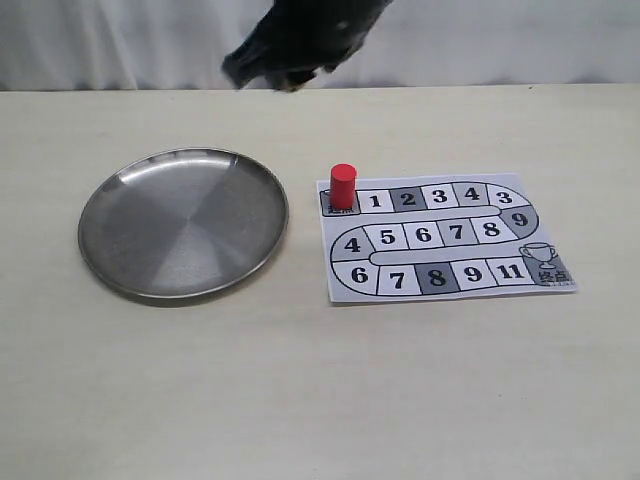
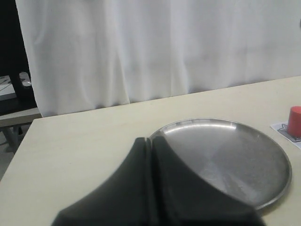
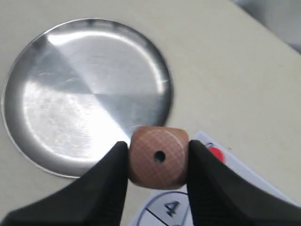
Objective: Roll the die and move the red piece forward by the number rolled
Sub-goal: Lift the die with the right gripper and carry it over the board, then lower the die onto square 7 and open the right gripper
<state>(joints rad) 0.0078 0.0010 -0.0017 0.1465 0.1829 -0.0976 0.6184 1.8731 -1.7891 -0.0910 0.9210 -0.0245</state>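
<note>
My right gripper [image 3: 158, 159] is shut on the die [image 3: 159, 157], a tan wooden cube showing a one-pip face, held high above the table near the edge of the steel plate [image 3: 70, 94]. In the exterior view that arm is only a dark blur at the top [image 1: 300, 45]. The red piece [image 1: 343, 186] stands upright on the start square of the board [image 1: 445, 238], and its top peeks out beside a finger [image 3: 217, 153]. My left gripper [image 2: 151, 141] is shut with nothing in it, beside the plate [image 2: 244, 160]. The red piece [image 2: 295, 121] shows at that view's edge.
The round steel plate [image 1: 183, 223] lies left of the numbered paper board, with nothing in it. A white curtain [image 2: 164, 47] hangs behind the table. The table's far edge and a dark shelf [image 2: 9, 89] show in the left wrist view.
</note>
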